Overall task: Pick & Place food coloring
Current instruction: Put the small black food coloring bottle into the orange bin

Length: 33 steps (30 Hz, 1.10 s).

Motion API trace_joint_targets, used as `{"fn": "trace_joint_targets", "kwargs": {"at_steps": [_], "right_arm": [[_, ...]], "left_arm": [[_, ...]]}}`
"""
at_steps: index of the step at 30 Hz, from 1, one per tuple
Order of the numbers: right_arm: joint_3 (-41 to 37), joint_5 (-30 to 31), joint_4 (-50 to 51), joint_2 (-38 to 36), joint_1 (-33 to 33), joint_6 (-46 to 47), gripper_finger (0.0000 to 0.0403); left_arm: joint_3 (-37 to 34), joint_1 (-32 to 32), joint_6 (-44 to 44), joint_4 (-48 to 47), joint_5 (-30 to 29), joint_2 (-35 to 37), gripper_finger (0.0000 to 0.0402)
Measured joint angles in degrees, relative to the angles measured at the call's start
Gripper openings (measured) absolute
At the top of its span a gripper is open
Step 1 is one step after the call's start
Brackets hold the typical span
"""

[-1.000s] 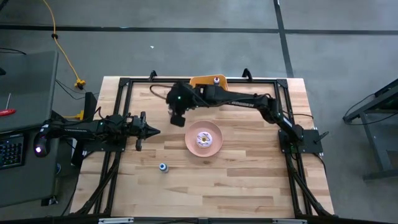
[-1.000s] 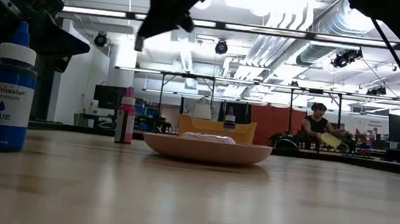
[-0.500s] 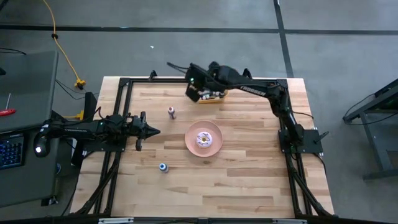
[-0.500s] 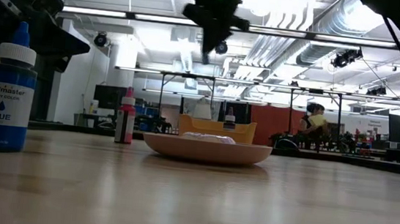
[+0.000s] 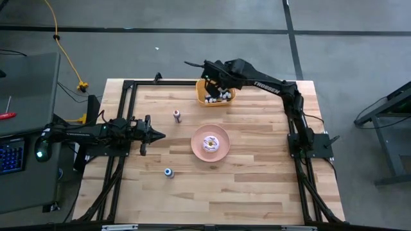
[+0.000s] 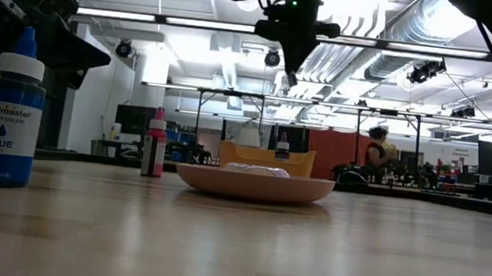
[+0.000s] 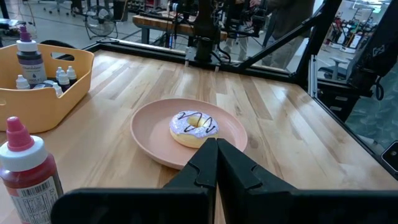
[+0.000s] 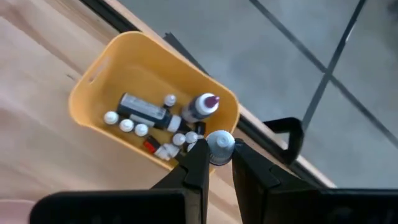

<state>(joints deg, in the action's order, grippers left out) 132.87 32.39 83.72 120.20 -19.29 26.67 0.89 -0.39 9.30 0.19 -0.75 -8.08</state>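
My right gripper (image 5: 214,78) hangs high over the orange bin (image 5: 203,96) at the table's far edge, shut on a small grey-capped food coloring bottle (image 8: 219,147). Several tiny bottles (image 8: 134,118) lie in the bin (image 8: 93,93), and a larger dark-capped one (image 8: 200,107) lies with them. A red-capped bottle (image 5: 177,115) stands upright on the table left of the pink plate (image 5: 196,149). A blue bottle (image 5: 168,172) stands near the table's near side. My left gripper (image 5: 158,135) waits shut by the left edge, level with the plate. My right gripper pinches the small bottle between its two fingers (image 8: 198,163), which point down from above. Only the bottle's round grey cap (image 8: 221,142) shows between them; the body is hidden behind it. The bottle is lifted clear, above the bin.
The pink plate (image 7: 152,124) bears a white-and-purple doughnut (image 7: 193,127) at the table's middle. A black frame (image 5: 128,86) runs round the table edges. Bare wood lies between the plate and the near edge. A person (image 6: 379,151) is in the room beyond.
My right gripper has swung from beside the red-capped bottle, left of the plate, toward the table's far edge and now hangs over the bin. The red-capped bottle, the blue bottle and the plate have stayed in place.
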Motion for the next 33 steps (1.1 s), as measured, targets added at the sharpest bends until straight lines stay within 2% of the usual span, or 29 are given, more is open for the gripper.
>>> {"fn": "trace_joint_targets", "kwargs": {"at_steps": [3,5,11,14,18,23,33], "right_arm": [[-2.36,-1.40,-0.88,-0.78,0.24,0.56,0.0044],[-7.35,-3.08,-4.58,-2.81,0.41,1.09,0.0044],[-34.34,-6.64,-30.11,-15.05,0.48,3.18,0.0044],[-44.74,-7.99,-38.24,-19.58,-0.11,5.27,0.0044],[-55.51,-9.01,-48.49,-22.06,-1.39,5.94,0.0044],[-63.17,-11.02,-62.44,-22.19,-2.63,6.08,0.0044],[-67.97,-10.16,-68.84,-20.78,-5.31,8.06,0.0044]], "left_arm": [[-0.01,0.00,0.01,0.00,-0.01,0.00,0.0001],[-0.01,-0.01,0.01,0.00,-0.01,0.01,0.0001],[-0.01,-0.01,0.02,0.00,-0.05,0.00,0.0001],[0.00,0.00,0.01,0.00,-0.05,0.00,0.0001],[0.00,-0.01,0.02,0.00,-0.05,0.00,0.0001],[-0.01,-0.01,0.02,0.00,-0.07,0.00,0.0001],[-0.02,0.00,0.00,0.00,-0.03,0.01,0.0001]]}}
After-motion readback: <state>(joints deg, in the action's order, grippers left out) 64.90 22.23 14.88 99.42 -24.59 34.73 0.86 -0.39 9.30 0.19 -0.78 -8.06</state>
